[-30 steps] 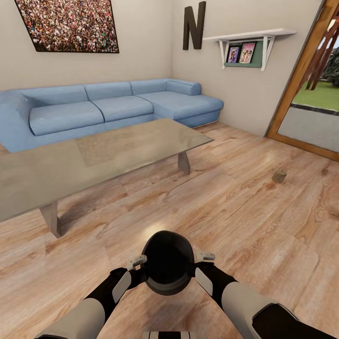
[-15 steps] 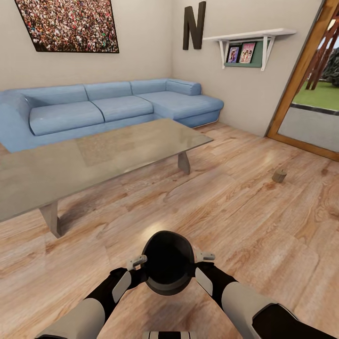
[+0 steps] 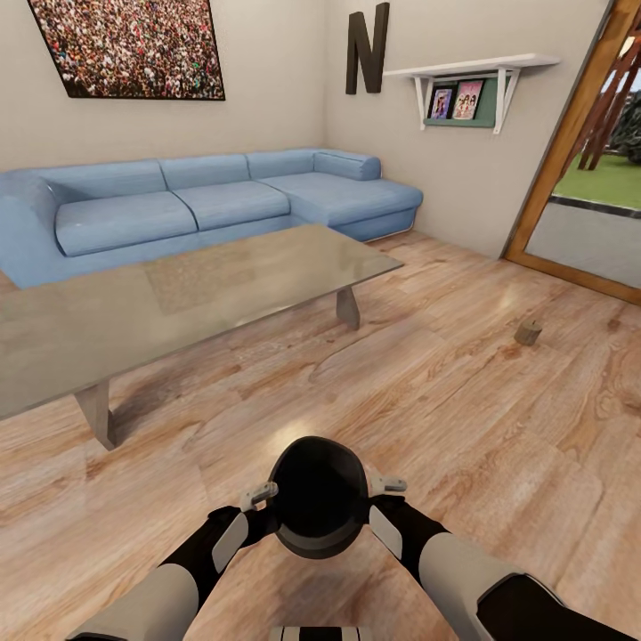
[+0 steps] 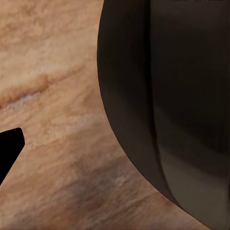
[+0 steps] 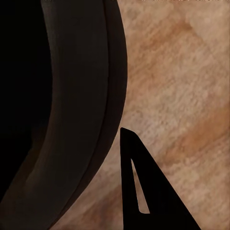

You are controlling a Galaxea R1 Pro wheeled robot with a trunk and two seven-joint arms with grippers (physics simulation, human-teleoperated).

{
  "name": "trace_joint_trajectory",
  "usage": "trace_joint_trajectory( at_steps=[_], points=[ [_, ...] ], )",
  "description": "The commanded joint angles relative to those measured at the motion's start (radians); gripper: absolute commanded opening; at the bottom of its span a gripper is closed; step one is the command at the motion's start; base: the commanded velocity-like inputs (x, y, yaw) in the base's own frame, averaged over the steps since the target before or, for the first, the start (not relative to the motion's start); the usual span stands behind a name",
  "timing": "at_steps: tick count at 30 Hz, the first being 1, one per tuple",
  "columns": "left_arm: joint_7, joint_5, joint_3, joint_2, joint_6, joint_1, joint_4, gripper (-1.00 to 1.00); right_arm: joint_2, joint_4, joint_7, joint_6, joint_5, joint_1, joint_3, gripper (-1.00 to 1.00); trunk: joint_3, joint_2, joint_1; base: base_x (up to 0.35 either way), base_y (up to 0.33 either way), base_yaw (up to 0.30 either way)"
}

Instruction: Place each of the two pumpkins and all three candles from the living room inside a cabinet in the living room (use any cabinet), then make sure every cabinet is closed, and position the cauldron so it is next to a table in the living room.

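The black cauldron [image 3: 318,503] is right in front of me, low over the wood floor, mouth facing up, between my two arms. My left gripper [image 3: 259,491] is at its left rim; in the left wrist view one fingertip [image 4: 9,151] stands well apart from the cauldron wall [image 4: 172,105], so it looks open. My right gripper [image 3: 388,486] is at the right rim; its outer finger [image 5: 143,187] lies against the cauldron rim [image 5: 103,96], shut on it. One tan candle [image 3: 528,332] stands on the floor far to the right. The glass-topped table [image 3: 178,298] lies ahead on the left.
A blue corner sofa [image 3: 205,200] runs along the far wall behind the table. A wall shelf [image 3: 472,76] hangs at the back right, and a wood-framed doorway [image 3: 570,178] opens to the outside on the right. Bare floor stretches between me and the candle.
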State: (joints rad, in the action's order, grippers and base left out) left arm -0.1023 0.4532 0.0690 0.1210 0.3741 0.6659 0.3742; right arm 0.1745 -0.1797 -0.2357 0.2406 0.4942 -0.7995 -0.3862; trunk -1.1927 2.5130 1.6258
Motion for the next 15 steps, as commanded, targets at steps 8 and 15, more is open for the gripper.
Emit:
trace_joint_trajectory(
  at_steps=[8, 15],
  points=[
    [-0.011, -0.001, 0.008, -0.001, 0.005, 0.0, 0.002, -1.0, 0.0, -0.001, -0.008, 0.005, 0.0, 0.0, -0.008, -1.0, -0.001, 0.0, 0.0, 0.0, 0.0, 0.0],
    [-0.013, -0.001, 0.008, -0.001, 0.006, 0.0, 0.002, -1.0, 0.0, -0.001, -0.008, 0.005, 0.0, 0.0, -0.007, -1.0, -0.001, 0.0, 0.0, 0.0, 0.0, 0.0]
  ],
)
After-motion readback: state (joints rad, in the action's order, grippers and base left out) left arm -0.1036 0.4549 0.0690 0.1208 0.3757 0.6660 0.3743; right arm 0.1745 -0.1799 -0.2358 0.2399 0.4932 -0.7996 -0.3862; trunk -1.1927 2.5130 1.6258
